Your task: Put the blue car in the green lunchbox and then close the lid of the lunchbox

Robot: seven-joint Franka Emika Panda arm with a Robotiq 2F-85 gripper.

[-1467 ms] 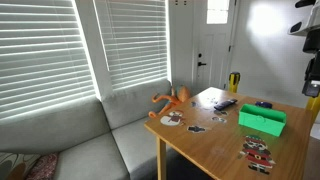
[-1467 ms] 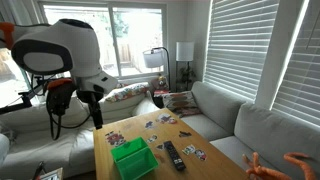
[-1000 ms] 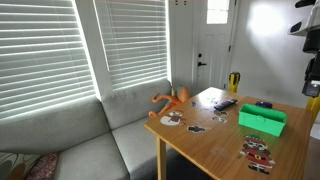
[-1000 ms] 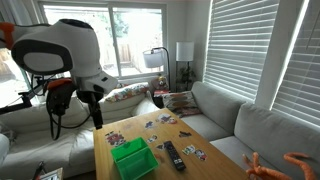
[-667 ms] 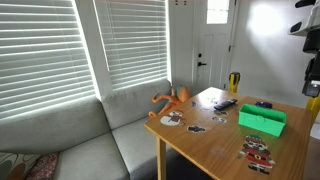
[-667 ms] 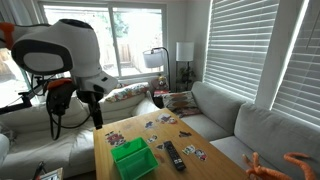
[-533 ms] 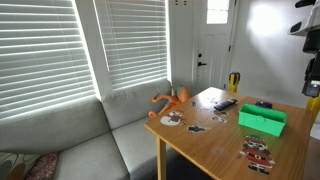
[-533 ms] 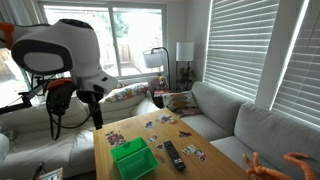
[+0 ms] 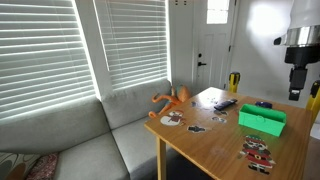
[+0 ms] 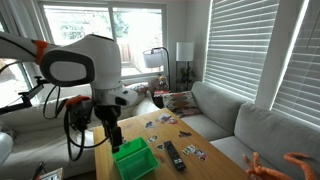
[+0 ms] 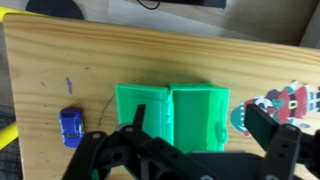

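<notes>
Wood-grain table point(image 11: 60, 50) — boxy green lunchbox point(image 11: 175, 115), blue car point(image 11: 70, 125).

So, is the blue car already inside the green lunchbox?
No, in the wrist view the blue car sits on the table beside the green lunchbox, not in it.

The arm point(image 10: 88, 62) is white and rounded, with black cables point(image 10: 70, 135); the hand point(image 11: 198, 128) seems black.

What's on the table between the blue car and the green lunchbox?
In the wrist view, only bare table separates the blue car and green lunchbox, plus one thin dark line I cannot identify.
</notes>
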